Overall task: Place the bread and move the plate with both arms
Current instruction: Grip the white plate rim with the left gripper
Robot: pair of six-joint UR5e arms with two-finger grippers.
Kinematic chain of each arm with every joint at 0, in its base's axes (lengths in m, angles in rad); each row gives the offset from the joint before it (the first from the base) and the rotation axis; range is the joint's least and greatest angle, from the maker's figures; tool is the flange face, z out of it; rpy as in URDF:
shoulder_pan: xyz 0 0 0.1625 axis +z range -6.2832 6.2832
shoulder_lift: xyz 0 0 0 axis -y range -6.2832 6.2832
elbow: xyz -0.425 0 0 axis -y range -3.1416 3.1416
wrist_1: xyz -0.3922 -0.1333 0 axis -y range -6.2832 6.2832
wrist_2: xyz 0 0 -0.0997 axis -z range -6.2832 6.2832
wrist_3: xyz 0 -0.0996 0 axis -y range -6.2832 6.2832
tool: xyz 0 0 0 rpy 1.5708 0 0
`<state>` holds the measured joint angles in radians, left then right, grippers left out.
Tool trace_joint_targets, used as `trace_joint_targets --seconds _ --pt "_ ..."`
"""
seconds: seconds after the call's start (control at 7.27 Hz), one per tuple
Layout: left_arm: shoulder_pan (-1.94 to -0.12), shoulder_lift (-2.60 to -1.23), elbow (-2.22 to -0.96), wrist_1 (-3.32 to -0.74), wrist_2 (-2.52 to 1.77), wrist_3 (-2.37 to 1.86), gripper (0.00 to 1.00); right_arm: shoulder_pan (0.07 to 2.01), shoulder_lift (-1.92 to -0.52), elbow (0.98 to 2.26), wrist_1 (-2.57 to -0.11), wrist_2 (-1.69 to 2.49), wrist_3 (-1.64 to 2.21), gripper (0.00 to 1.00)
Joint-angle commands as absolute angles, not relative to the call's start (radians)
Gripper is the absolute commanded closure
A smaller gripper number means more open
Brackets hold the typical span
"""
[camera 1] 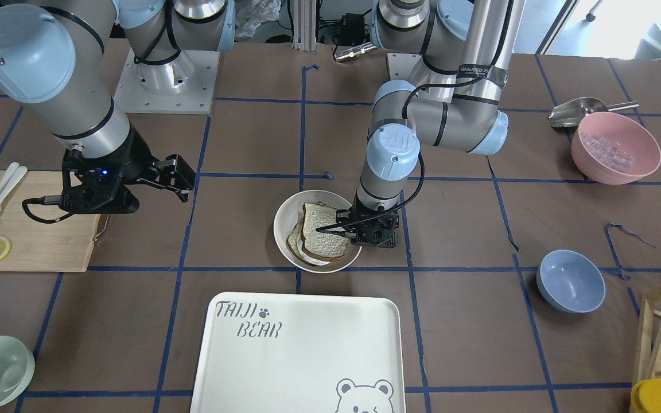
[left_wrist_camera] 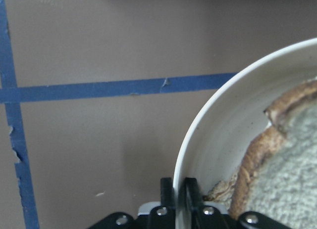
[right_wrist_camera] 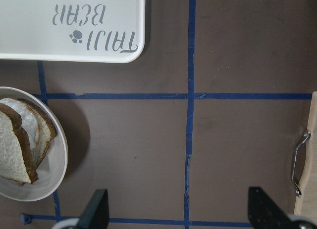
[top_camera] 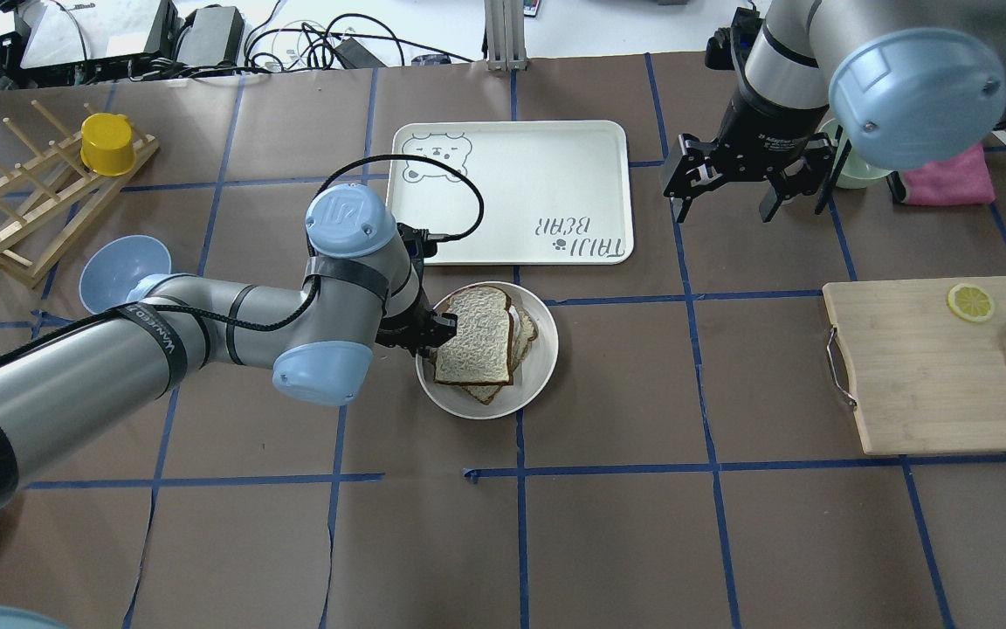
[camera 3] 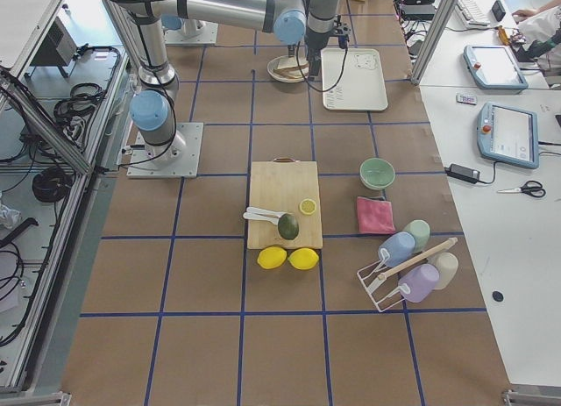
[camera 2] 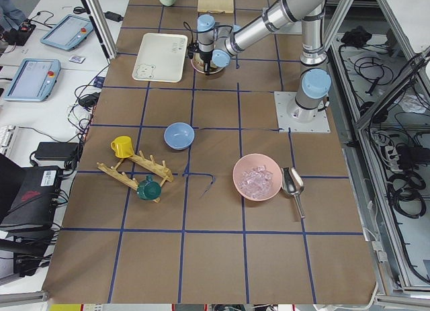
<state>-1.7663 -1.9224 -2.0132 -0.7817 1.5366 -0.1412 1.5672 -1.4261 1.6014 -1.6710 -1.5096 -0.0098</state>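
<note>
Pinching plate (top_camera: 540, 367) rim: left jaws | right jaws spread, well aside | bread (top_camera: 472, 336) on plate | tray (top_camera: 512, 175) just beside

we look steeply down on the table (camera 1: 468, 241) from across it and from the opposite side; both views share the plate (camera 1: 286, 217) and tray (camera 1: 307, 355). two side views sit far off; wrist cameras look down close.

Left of plate (top_camera: 541, 374): left gripper (top_camera: 436, 337) clamped on the rim.
Right of plate: bare table (top_camera: 643, 393) through to the cutting board (top_camera: 905, 376).
Beyond plate: tray (top_camera: 512, 166), close.
</note>
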Motion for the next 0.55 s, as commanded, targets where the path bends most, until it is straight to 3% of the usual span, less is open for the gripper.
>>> trace_joint_targets --seconds 0.0,0.41 --pt "-1.76 -1.895 -2.014 -0.782 1.505 -0.144 1.0 1.568 -1.436 1.597 -1.614 -1.545 -0.011 0.0" --pt "-1.73 -1.864 -2.003 -0.772 1.373 -0.244 1.0 1.571 -1.525 1.578 -1.499 -1.574 -0.009 0.0"
